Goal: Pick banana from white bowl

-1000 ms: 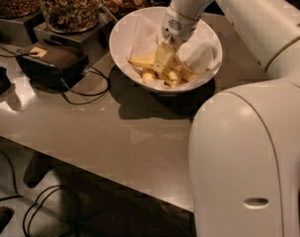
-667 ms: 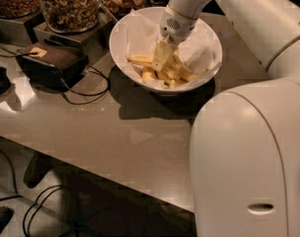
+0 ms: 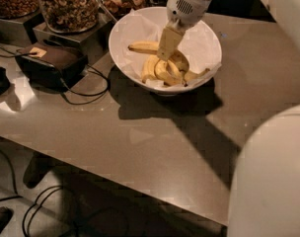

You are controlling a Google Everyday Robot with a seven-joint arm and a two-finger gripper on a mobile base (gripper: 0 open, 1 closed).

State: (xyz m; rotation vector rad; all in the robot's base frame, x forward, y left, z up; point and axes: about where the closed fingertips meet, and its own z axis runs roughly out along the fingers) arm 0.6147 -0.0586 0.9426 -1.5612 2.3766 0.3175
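Note:
The white bowl point(image 3: 209, 41), lined with crinkled white paper, stands at the back of the grey table. Several yellow bananas lie in it. The banana point(image 3: 167, 75), long and curved, lies along the front of the pile, its thin stem pointing right toward the rim. A shorter banana point(image 3: 142, 47) is raised at the left. My gripper point(image 3: 168, 51) comes down from the white wrist above the bowl. Its tan tip holds the shorter banana above the pile. No other banana is lifted out of the bowl.
Glass jars of nuts point(image 3: 68, 6) stand on metal stands behind and left of the bowl. A dark box point(image 3: 51, 60) with black cables lies left of it. My white body point(image 3: 273, 181) fills the lower right. The table's front edge runs diagonally; cables lie on the floor.
The wrist has shifted slightly up and back over the bowl, and the tan tip has risen off the pile, holding a banana. One banana has risen with the gripper; the bowl has not moved.

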